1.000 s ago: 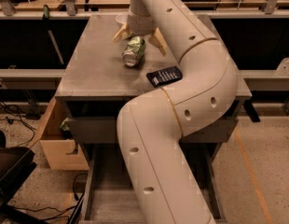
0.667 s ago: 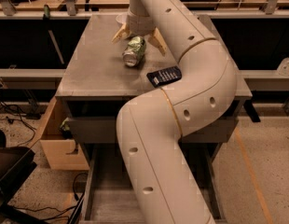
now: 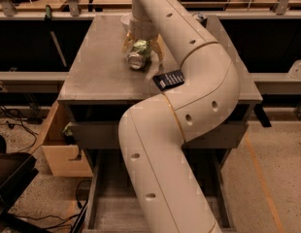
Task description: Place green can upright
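One green can [image 3: 139,56] lies on its side on the worktop [image 3: 94,74]. One claw [image 3: 142,51] straddles it, released, fingers [image 3: 127,42] splayed either side. One flat black device [image 3: 169,79] lies just beside the can.

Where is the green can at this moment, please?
In the camera view, the green can sits tilted at the table's centre, below the gripper, between the white bowl behind it and the black object in front.

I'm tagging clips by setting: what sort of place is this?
Probably a lab or workshop: a grey metal table, loose cables on a speckled floor, a tan box beside the table. The gripper hangs over the table at the green can.
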You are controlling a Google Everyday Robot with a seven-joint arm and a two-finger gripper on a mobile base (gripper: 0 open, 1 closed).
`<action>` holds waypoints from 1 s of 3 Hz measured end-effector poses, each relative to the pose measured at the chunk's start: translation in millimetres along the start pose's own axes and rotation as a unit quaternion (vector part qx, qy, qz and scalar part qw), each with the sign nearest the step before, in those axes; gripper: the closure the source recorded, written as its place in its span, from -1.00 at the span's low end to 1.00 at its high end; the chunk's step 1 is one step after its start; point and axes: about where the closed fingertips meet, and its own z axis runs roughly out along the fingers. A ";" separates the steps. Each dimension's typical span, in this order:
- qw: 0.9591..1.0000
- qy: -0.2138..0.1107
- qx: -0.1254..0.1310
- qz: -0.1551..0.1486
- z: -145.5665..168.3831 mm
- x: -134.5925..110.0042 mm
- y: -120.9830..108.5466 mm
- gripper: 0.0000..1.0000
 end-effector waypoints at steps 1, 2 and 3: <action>1.000 -0.011 -0.010 0.001 3.9 -7.2 5.2 -0.03; 1.000 -0.019 -0.016 0.001 8.0 -12.3 9.1 0.43; 1.000 -0.019 -0.016 0.001 6.9 -12.1 9.3 0.99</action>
